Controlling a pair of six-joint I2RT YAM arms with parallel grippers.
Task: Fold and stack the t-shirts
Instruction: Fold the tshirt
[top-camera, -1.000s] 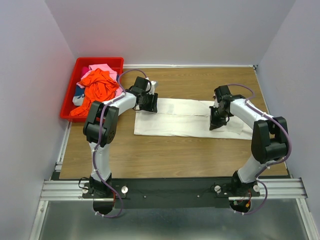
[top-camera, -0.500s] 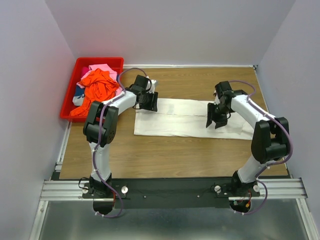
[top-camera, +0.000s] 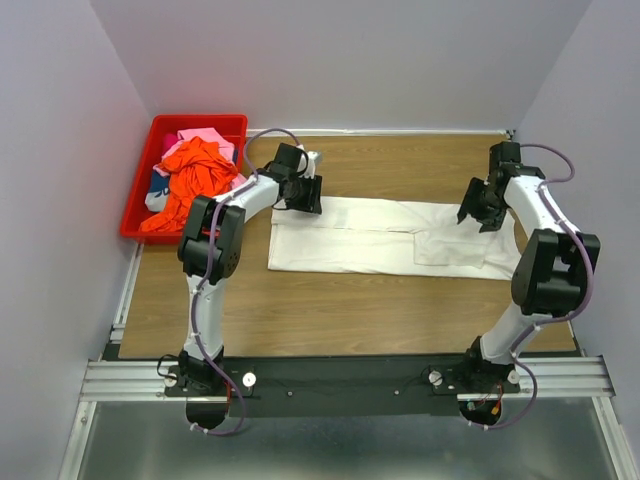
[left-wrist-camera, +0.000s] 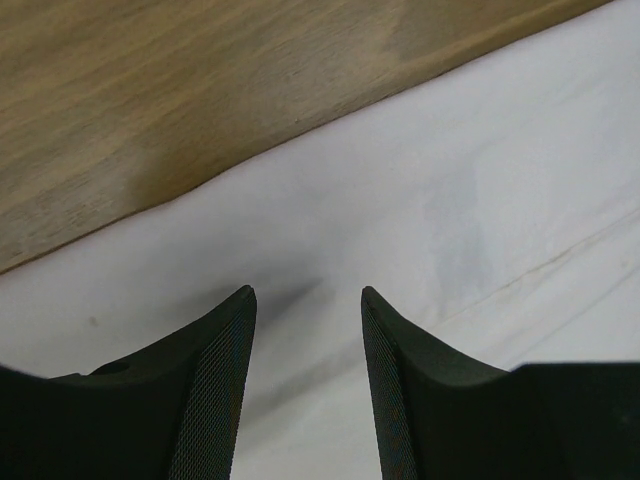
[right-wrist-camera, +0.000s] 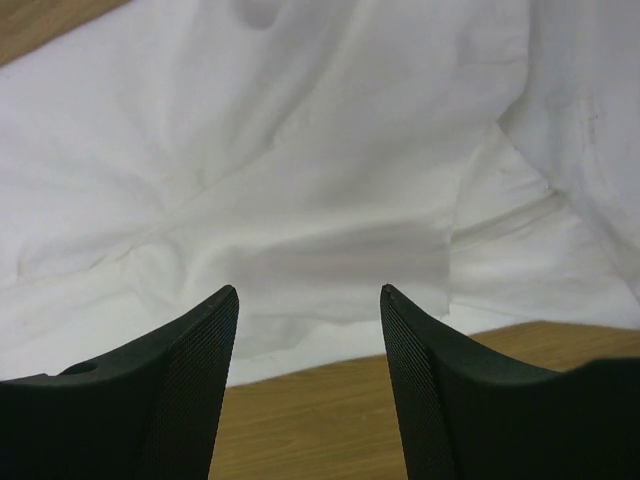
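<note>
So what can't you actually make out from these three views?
- Top view: the orange t-shirt covers most of the pile in the red bin. Only bits of a pink t-shirt and a dark patterned t-shirt show, so the count is unclear.
- Top view: the left hand hides the far left corner of the white t-shirt.
- Wrist views: frame edges cut off the white t-shirt, so its outline is lost.

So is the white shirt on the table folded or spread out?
Partly folded: the white shirt lies as a long flat strip with overlapping layers.
</note>
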